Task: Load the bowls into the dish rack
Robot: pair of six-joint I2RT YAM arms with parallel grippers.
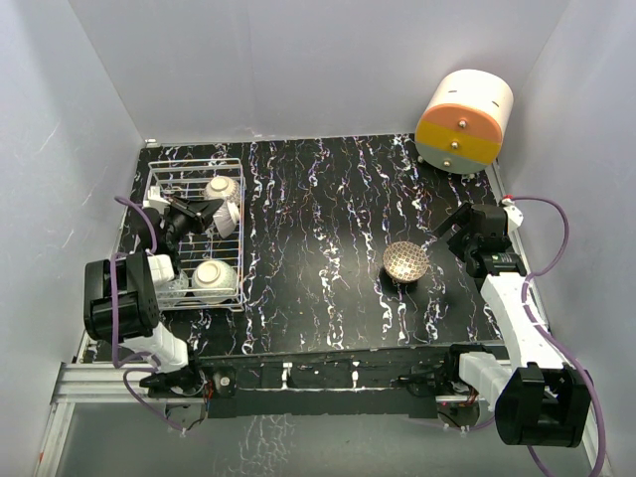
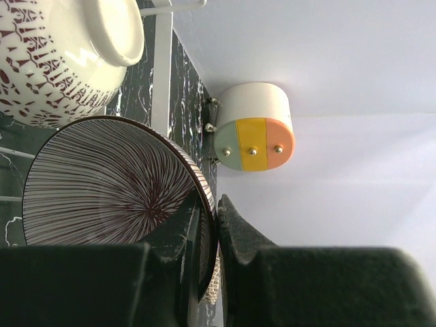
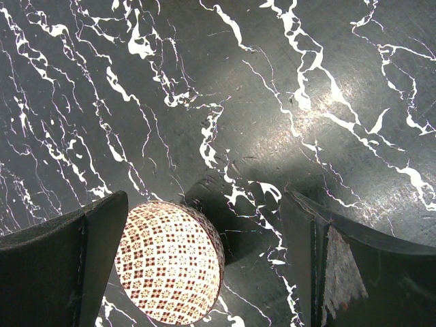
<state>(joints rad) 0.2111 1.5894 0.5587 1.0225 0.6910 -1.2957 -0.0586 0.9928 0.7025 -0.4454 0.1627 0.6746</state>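
Note:
The white wire dish rack (image 1: 159, 184) stands at the table's left. One bowl (image 1: 223, 188) sits in its far part and another bowl (image 1: 212, 277) in its near part. My left gripper (image 1: 211, 214) is over the rack's middle, shut on the rim of a bowl with purple-grey stripes inside (image 2: 102, 184), held on edge. A red-patterned bowl (image 2: 58, 58) lies just beyond it. At right, a brown-gold bowl (image 1: 405, 261) stands on the table. My right gripper (image 3: 211, 266) is open, to the right of that lattice-lined bowl, which is nearer the left finger (image 3: 68, 266).
A large cream, orange and yellow cylinder (image 1: 464, 121) stands at the far right corner and also shows as a cylinder (image 2: 253, 129) beyond the rack's wire (image 2: 162, 68). The black marbled table (image 1: 318, 219) is enclosed by white walls.

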